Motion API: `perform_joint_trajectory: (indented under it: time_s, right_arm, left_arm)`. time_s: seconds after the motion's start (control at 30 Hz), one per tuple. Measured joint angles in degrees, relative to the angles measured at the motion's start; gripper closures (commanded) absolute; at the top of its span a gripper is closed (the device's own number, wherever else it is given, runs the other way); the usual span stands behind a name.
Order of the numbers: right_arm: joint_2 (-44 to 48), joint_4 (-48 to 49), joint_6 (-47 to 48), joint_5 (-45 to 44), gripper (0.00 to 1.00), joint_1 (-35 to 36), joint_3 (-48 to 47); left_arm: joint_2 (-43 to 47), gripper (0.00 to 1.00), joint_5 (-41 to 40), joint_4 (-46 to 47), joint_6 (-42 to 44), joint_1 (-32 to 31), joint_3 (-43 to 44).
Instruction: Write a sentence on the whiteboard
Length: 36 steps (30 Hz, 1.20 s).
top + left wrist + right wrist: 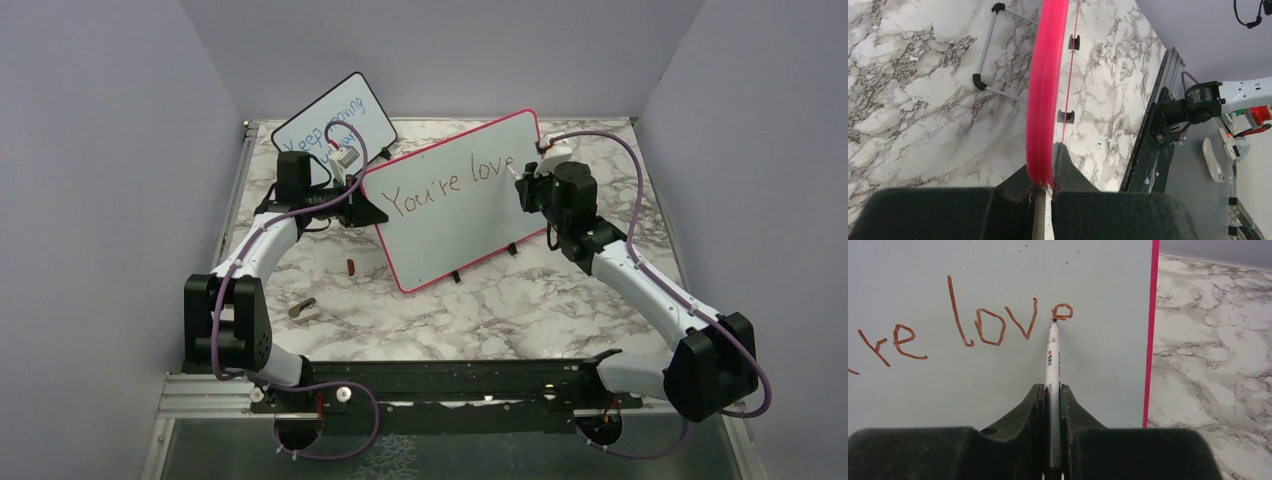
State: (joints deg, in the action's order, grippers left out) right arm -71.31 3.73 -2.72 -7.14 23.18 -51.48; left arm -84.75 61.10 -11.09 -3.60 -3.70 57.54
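The whiteboard [460,225] with the red-pink frame stands tilted on the marble table. Its brownish-red sentence [448,185] reads "You're love"; the right wrist view shows "re love" [968,325], with the last "e" half drawn. My left gripper [368,205] is shut on the board's left edge; the left wrist view shows the pink frame [1045,100] between my jaws [1048,175]. My right gripper [522,185] is shut on a white marker [1052,365], whose tip touches the board at that "e".
A smaller black-framed board [333,125] with blue writing stands at the back left. A red marker cap [351,266] and a small brown-grey object [301,307] lie on the table in front of the left arm. Grey walls enclose the table.
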Motion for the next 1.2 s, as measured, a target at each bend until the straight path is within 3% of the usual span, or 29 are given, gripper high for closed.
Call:
perform_joint_trajectory:
  time_s: [1.2]
  right_arm:
    - [0.4,-1.8,-0.7,-7.0,0.99,0.0,0.0]
  left_arm:
    - [0.0,1.00,0.0,-0.2,0.1,0.0,0.0]
